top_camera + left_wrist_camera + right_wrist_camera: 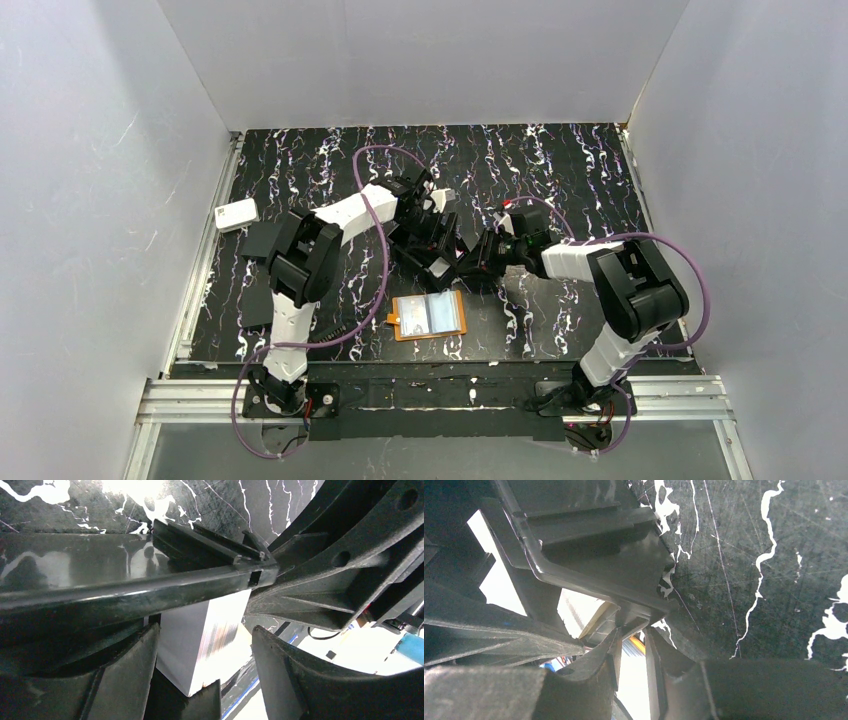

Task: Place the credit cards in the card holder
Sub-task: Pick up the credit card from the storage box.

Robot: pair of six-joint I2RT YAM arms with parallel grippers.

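The credit cards (200, 635) form a pale white stack that stands on edge against a tilted black tray (125, 587). My left gripper (205, 629) is open around the stack, and its right finger (285, 675) stands close beside it. The stack's striped edge (576, 609) also shows in the right wrist view. My right gripper (633, 630) is shut on a corner of the black tray (589, 565). In the top view both grippers meet at the tray (428, 252) in mid-table. The card holder (430, 315) lies open and flat, nearer than the tray, orange-tan with pale pockets.
A white rounded box (236, 214) lies at the table's left edge. Flat black rectangles (256, 310) lie by the left arm. White walls close in the left, back and right sides. The arms' purple cables (380, 270) loop over the table.
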